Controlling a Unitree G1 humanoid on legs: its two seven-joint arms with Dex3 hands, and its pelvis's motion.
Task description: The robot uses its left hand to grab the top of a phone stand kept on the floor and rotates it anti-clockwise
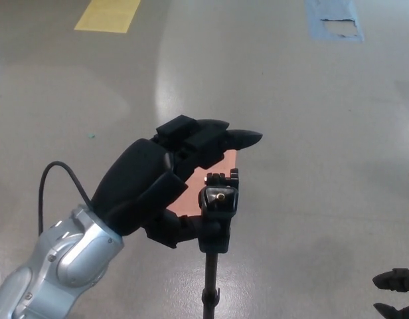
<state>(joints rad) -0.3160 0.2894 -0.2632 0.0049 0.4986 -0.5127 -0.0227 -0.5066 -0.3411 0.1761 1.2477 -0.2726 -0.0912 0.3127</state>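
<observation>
Fingers point(218, 138) of the left hand point(161, 176) spread apart above the phone stand point(216, 219) rising from the floor point(311, 133); rigid, light, probably tippy; grip its black head, thumb underneath.

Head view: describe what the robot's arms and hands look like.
The left hand is matte black with thick, tapering fingers. Its forearm is silver-grey metal with rounded joint housings, and a thin black cable loops out above the wrist. Of the right hand, only black fingertips show at the picture's lower right corner.

Glossy grey floor point(311, 133); yellow marking point(108, 14) far left, blue patch point(332, 20) far right.
</observation>
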